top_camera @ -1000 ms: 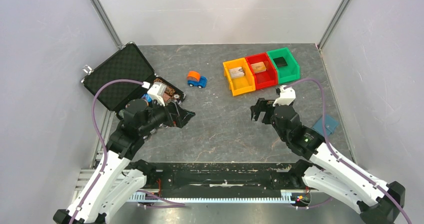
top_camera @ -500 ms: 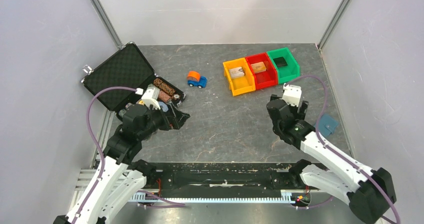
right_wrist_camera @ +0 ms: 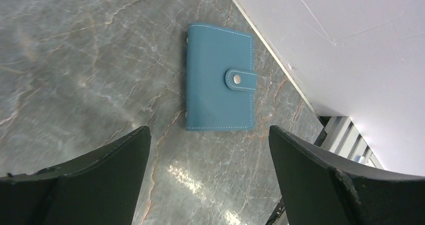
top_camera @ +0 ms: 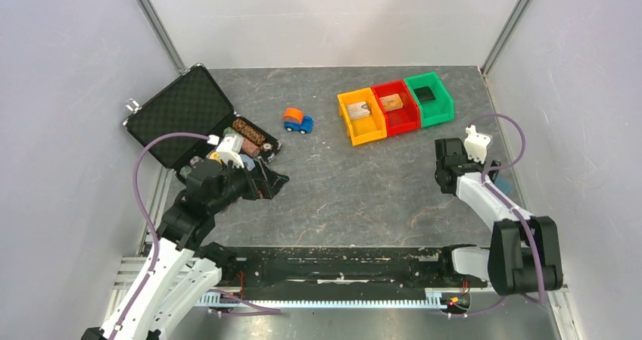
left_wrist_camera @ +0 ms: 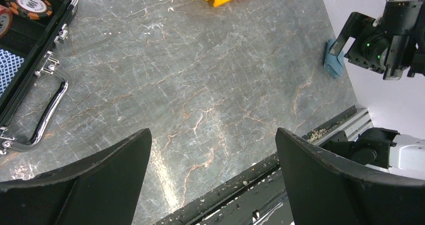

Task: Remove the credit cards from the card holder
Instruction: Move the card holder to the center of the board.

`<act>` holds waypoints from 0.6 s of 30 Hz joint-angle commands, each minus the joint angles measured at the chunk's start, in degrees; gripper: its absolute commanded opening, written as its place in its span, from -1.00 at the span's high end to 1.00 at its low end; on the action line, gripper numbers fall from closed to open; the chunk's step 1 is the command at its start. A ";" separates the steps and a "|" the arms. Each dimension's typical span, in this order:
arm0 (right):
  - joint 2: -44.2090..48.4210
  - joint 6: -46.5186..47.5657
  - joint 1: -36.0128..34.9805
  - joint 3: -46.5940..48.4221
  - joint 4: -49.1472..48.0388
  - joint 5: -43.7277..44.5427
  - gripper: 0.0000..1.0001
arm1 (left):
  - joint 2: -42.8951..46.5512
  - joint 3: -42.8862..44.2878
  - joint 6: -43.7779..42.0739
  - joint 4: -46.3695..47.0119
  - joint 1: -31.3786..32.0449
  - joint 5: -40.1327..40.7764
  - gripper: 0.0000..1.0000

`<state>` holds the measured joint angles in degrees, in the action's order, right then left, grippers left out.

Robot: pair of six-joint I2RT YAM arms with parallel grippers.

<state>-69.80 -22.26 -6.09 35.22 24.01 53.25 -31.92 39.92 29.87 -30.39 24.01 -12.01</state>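
Observation:
The card holder (right_wrist_camera: 218,79) is a light-blue wallet lying flat and closed, its tab snapped, next to the right wall. It also shows in the left wrist view (left_wrist_camera: 333,59); in the top view my right arm mostly hides it (top_camera: 503,182). My right gripper (right_wrist_camera: 209,130) is open and empty, above the table just short of the wallet's near edge. A tan card (top_camera: 359,110) lies in the yellow bin, another tan card (top_camera: 391,102) in the red bin and a dark card (top_camera: 425,94) in the green bin. My left gripper (top_camera: 274,179) is open and empty over bare table at the left.
An open black case (top_camera: 182,113) with poker chips (left_wrist_camera: 32,4) lies at the far left, its handle (left_wrist_camera: 47,109) near my left gripper. A blue-and-orange toy car (top_camera: 297,120) stands mid-table. The right wall (right_wrist_camera: 351,49) runs close beside the wallet.
My right arm has swung right, from the table's middle to the wallet by the wall. My left gripper has drawn back slightly toward its base.

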 commanded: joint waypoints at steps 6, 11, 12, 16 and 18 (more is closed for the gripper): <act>-11.86 -0.30 6.52 7.03 -5.03 -2.99 -0.78 | -0.94 0.39 -1.57 0.03 -0.15 0.94 -1.00; -14.99 -0.56 9.85 6.78 -7.59 -6.97 -0.64 | 0.62 -0.27 -1.63 1.27 -0.16 1.37 -1.00; -15.63 -0.82 10.39 6.69 -7.54 -7.94 -0.62 | 0.80 -0.45 -1.53 1.49 -0.12 1.28 -1.00; -17.05 -1.54 11.83 5.99 -8.10 -10.52 -0.49 | 0.80 -0.43 -1.49 1.78 -0.19 0.78 -1.00; -17.24 -1.83 12.36 5.14 -9.14 -11.95 -0.45 | 0.78 -0.46 -1.60 1.81 -0.17 0.87 -1.00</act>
<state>-86.54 -22.44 5.32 40.21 17.80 44.34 -31.24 39.88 29.80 -30.74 24.01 -11.05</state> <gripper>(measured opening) 0.743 0.996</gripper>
